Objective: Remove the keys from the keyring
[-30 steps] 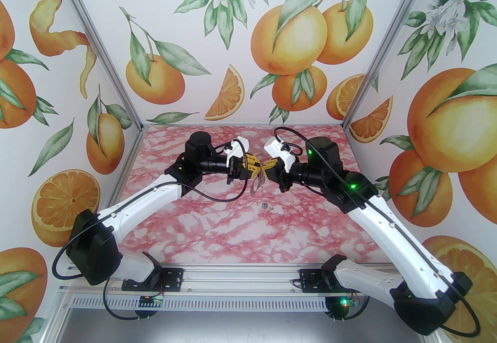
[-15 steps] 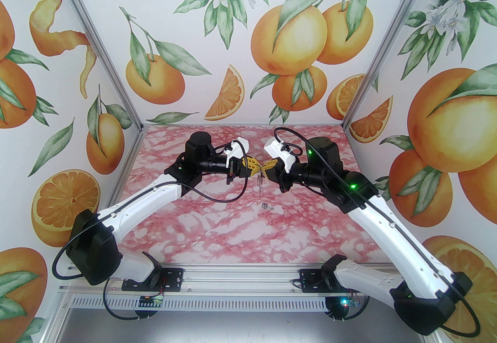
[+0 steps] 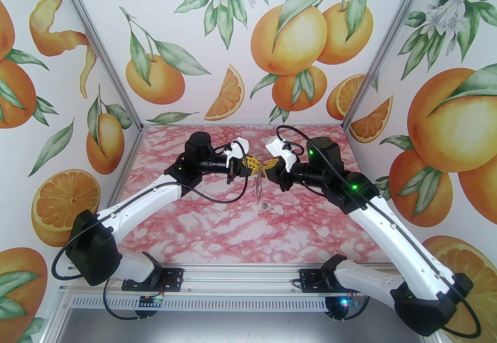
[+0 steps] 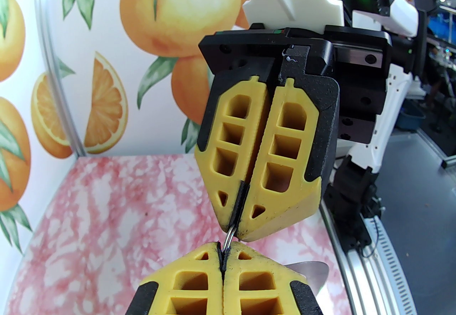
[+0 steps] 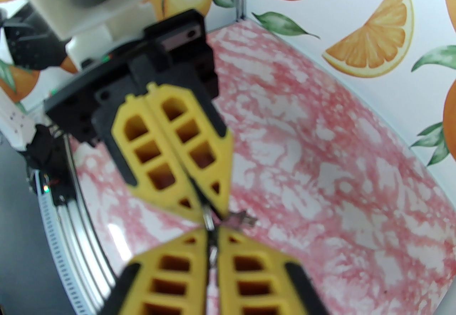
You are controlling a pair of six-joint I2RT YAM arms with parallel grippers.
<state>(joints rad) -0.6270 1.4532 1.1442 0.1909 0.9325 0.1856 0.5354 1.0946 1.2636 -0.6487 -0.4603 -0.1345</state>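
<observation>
Pinching a small ring [image 4: 229, 237] tip to tip at mid-frame; I judge the task partly done.

My left end effector [image 4: 223, 253] and right end effector [image 4: 237, 230] are both narrowed onto that ring. The keyring [image 3: 258, 186] dangles just below them, and I can't count what hangs on it. One loose key [image 3: 266, 206] lies on the bench [image 3: 217, 232] lower down; that one's off, more to go.

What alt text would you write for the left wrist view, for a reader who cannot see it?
Two yellow pincers meet tip to tip, left pincer at bottom, right pincer at top, both pinched on one small metal ring over a pink marbled table.
</observation>
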